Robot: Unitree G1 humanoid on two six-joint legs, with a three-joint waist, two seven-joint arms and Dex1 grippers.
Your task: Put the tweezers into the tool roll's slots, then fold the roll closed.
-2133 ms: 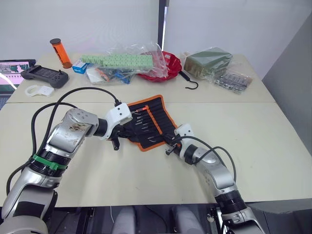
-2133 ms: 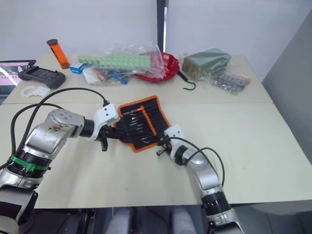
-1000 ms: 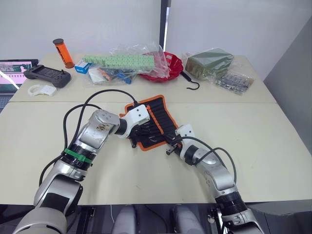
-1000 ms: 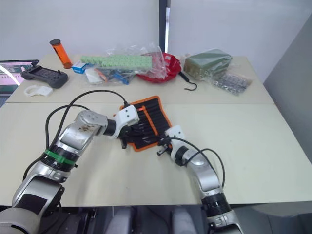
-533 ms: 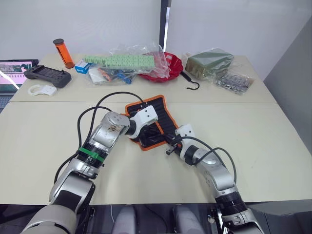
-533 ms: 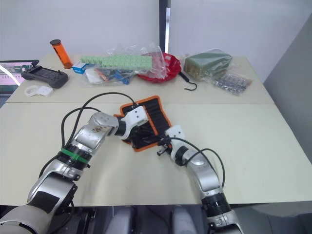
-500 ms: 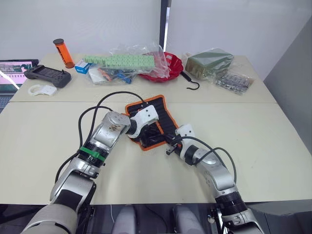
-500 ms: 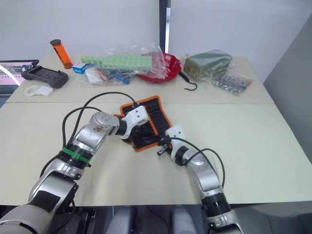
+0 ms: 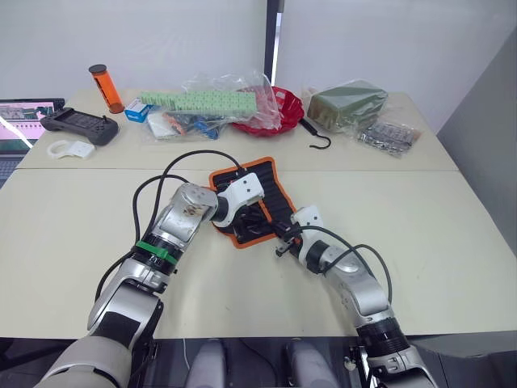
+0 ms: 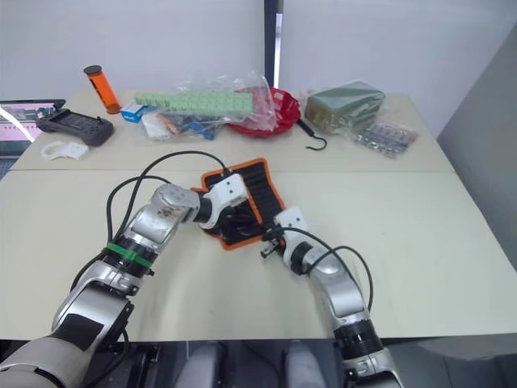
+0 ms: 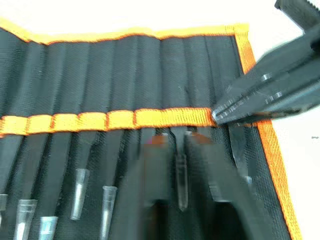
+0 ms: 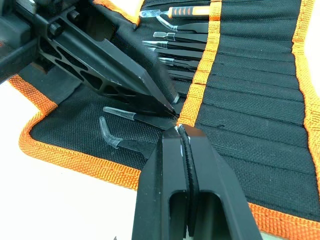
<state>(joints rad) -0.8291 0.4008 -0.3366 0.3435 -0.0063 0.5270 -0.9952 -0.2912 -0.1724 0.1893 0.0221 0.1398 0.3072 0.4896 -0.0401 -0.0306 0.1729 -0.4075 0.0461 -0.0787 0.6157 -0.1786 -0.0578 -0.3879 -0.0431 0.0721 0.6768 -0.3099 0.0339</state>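
Both pincers, right [image 12: 179, 131] closed and left [image 11: 181, 150] slightly open, crowd the tool roll's [image 12: 260, 90] orange strip.

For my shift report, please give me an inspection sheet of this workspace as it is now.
Surface: beige table, two tops joined.
Job's things: black fabric tool roll with orange piping lies open; slim black tweezers in slots under the orange strip.
Clutter: orange cylinder, black controller, green blocks in plastic, red bowl, black hook, bagged items.
Grippers: left pincer slightly open over the tweezers; right pincer shut on the strip.
Cables: black, along both arms.
Surroundings: white wall, laptop.
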